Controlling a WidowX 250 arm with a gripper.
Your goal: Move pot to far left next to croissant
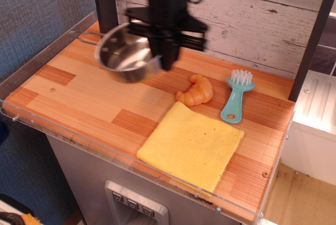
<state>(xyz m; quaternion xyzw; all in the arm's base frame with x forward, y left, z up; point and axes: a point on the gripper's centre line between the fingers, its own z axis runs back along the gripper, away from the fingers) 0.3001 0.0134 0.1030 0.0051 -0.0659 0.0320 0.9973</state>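
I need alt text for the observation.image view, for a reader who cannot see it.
The gripper holds the pot in the air above the wooden table, left of the croissant. A yellow cloth lies in front of the croissant, and a teal brush lies to its right.

The black robot arm descends from the top of the scene at far centre-left, wrist pointing straight down. Its gripper (160, 63) hangs above the tabletop, fingers clamped on the right rim of the pot (122, 52), blurred by motion.
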